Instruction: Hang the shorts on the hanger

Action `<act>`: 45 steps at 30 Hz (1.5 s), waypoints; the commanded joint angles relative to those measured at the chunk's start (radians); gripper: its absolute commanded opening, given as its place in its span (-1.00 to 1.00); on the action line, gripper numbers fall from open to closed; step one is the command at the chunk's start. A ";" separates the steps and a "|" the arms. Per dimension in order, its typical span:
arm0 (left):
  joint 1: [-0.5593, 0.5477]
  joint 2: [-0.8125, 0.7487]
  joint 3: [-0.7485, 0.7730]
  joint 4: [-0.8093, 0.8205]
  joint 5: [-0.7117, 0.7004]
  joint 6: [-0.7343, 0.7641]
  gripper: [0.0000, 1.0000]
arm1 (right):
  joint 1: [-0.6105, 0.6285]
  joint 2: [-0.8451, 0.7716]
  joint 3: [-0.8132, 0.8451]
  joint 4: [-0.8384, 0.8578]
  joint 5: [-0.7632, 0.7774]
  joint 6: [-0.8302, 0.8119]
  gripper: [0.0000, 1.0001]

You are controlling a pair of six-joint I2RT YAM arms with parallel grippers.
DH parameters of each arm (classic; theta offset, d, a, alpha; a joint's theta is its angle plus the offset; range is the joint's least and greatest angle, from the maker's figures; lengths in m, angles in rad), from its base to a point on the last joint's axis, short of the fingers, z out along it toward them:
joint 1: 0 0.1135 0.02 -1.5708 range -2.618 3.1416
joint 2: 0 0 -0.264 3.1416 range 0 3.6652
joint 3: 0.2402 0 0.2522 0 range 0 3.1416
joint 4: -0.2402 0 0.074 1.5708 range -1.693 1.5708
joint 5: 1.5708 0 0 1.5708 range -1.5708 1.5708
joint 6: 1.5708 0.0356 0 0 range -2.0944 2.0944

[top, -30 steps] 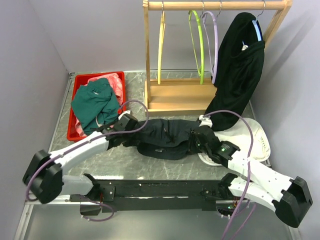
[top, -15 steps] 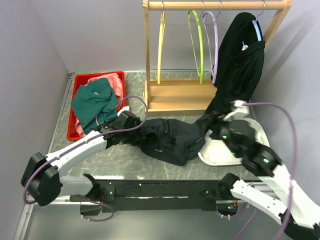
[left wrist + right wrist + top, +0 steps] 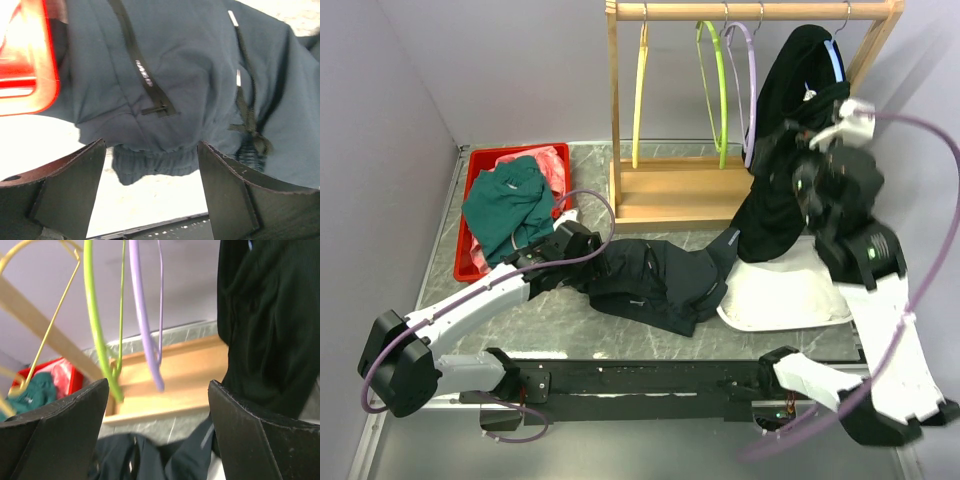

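Note:
The dark navy shorts (image 3: 655,280) lie crumpled on the table in front of the rack, and nothing holds them. My left gripper (image 3: 586,264) is low at their left end and open; in the left wrist view its jaws (image 3: 151,145) stand wide, with the elastic waistband (image 3: 150,167) lying loose between and just beyond them. My right gripper (image 3: 785,152) is raised high by the rack, open and empty (image 3: 157,384). It faces the lilac hanger (image 3: 142,325), which hangs from the rail (image 3: 750,80).
A wooden rack (image 3: 675,190) stands at the back with a yellow hanger (image 3: 642,90), a lime-green hanger (image 3: 715,80) and a long black garment (image 3: 800,130) close beside my right gripper. A red bin (image 3: 480,165) with a teal garment (image 3: 510,205) stands left. A white dish (image 3: 785,295) sits right.
Both grippers opened and let go of the shorts, which slumped toward the front. The right arm swung up and back to the rack; the left stayed low.

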State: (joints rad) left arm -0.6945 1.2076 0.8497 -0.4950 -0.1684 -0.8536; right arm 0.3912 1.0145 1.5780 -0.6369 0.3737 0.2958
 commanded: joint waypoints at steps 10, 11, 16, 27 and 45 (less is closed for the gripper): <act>-0.002 -0.080 0.107 -0.059 -0.100 0.073 0.49 | -0.229 0.389 0.457 0.022 -0.337 -0.107 0.73; -0.002 -0.082 0.114 -0.068 -0.102 0.088 0.49 | -0.229 0.439 0.490 0.005 -0.341 -0.112 0.72; 0.000 -0.115 0.117 -0.068 -0.094 0.122 0.47 | -0.229 0.547 0.608 -0.046 -0.338 -0.103 0.64; 0.000 -0.189 0.117 -0.077 -0.079 0.234 0.44 | -0.218 0.621 0.633 -0.080 -0.253 -0.124 0.16; -0.002 -0.227 0.098 -0.025 -0.006 0.264 0.47 | -0.190 0.696 0.740 -0.126 -0.228 -0.158 -1.00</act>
State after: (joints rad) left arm -0.6949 0.9939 0.9363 -0.5575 -0.1986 -0.6128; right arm 0.1967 1.7046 2.2662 -0.7773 0.1188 0.1593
